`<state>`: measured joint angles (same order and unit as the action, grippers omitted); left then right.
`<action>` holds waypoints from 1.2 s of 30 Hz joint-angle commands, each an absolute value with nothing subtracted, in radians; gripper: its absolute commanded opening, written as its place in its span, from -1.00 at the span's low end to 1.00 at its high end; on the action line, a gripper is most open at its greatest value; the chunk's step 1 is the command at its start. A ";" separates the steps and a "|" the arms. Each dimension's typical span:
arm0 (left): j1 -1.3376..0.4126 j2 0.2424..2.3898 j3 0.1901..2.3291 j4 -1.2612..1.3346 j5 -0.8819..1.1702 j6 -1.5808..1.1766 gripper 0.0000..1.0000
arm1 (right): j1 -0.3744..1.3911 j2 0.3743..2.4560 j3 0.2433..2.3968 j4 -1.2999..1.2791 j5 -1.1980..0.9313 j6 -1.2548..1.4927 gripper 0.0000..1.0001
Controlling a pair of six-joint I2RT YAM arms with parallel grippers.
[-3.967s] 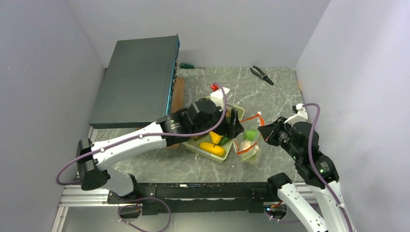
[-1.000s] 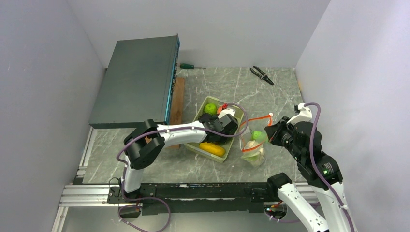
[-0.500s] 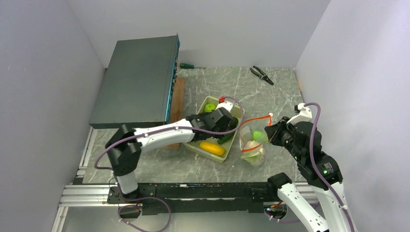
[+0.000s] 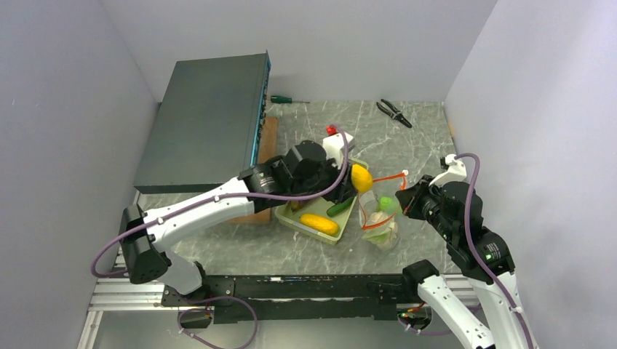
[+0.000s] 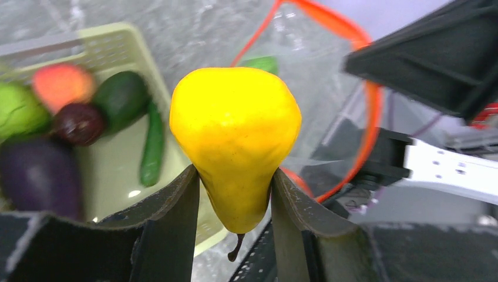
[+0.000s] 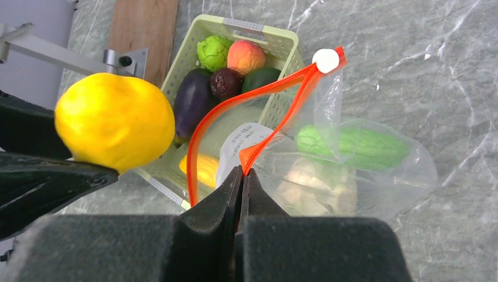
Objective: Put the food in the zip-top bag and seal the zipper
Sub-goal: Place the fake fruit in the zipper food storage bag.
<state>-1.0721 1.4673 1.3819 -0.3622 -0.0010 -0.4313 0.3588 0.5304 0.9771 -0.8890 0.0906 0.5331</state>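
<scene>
The yellow toy pear point(image 5: 235, 117) hung over the tray point(image 6: 258, 29) edge beside the bag point(image 6: 364, 182) mouth, pinched at its narrow end by my left gripper point(image 5: 232, 182). It looked light, hard and slippery, and a hold nearer its middle seemed safer. My right gripper point(image 6: 242, 176) clamped the zipper point(image 6: 264, 94).

1. Top view: left pincer point(image 4: 355, 185) mostly hidden by its wrist housing point(image 4: 309, 166) and the yellow pear point(image 4: 361, 177).
2. Right wrist view: cauliflower point(image 6: 311, 185) indistinct through bag point(image 6: 411, 170); pinched zipper point(image 6: 191, 170) section hidden inside right pincer point(image 6: 241, 176).
3. Left wrist view: eggplant point(image 5: 35, 176) blurred, cut by left edge.
</scene>
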 commanded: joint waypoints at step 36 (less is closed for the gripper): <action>-1.071 1.793 1.593 -0.176 0.508 -0.643 0.49 | 0.359 0.493 1.035 -0.813 0.080 0.531 -1.00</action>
<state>-1.0805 1.8576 1.6196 -0.2596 0.4854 -0.6315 0.3550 0.4961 0.9977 -0.8890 0.0765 0.5266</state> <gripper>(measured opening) 0.714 0.008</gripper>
